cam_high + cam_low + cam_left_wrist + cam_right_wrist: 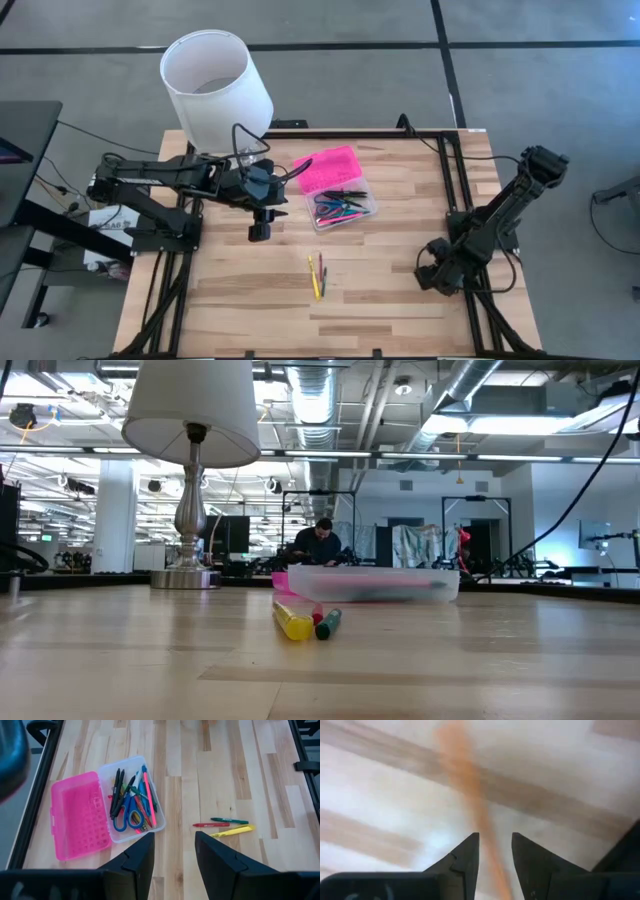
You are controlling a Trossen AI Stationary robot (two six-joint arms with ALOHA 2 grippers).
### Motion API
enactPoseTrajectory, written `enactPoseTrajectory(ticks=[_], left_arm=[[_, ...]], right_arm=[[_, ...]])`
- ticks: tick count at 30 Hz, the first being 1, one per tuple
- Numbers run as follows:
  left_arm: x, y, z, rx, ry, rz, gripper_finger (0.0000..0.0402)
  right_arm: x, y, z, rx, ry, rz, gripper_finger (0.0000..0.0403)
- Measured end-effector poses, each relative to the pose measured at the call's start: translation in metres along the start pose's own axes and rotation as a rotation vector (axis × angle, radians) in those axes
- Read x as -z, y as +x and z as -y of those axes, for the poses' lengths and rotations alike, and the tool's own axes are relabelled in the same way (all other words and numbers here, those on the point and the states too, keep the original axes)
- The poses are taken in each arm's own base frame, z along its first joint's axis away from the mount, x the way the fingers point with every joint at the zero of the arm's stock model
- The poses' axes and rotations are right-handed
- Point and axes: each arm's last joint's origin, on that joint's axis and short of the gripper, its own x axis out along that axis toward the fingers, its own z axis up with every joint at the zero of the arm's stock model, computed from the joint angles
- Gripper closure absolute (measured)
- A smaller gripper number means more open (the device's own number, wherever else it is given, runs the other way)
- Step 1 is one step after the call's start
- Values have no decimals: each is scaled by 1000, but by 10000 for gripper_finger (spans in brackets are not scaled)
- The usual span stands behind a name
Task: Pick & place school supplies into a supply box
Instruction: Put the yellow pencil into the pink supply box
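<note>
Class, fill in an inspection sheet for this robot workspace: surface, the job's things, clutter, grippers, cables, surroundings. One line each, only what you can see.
Surface: light wooden table, dark frame rails along its sides.
Job's things: supply box open, pink lid laid flat beside it; pens and blue-handled scissors inside. Green marker, red pen and yellow highlighter lie loose on the table.
Clutter: white-shaded lamp at the far left corner.
Grippers: left gripper open, empty, near the box; right gripper open, empty, at the right edge.
Cables: black cable on the left arm.
Surroundings: person beyond the table.
</note>
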Motion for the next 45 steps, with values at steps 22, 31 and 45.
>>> enactPoseTrajectory(ticks=[22, 31, 45], left_arm=[[1, 0, 0, -9, 28, -11, 265], [2, -1, 5, 6, 23, -14, 265], [2, -1, 5, 6, 51, -13, 265]], right_arm=[[16, -14, -105, -109, -407, 252, 292], [59, -13, -156, -160, -550, 232, 292], [94, 10, -204, -168, -582, 183, 292]])
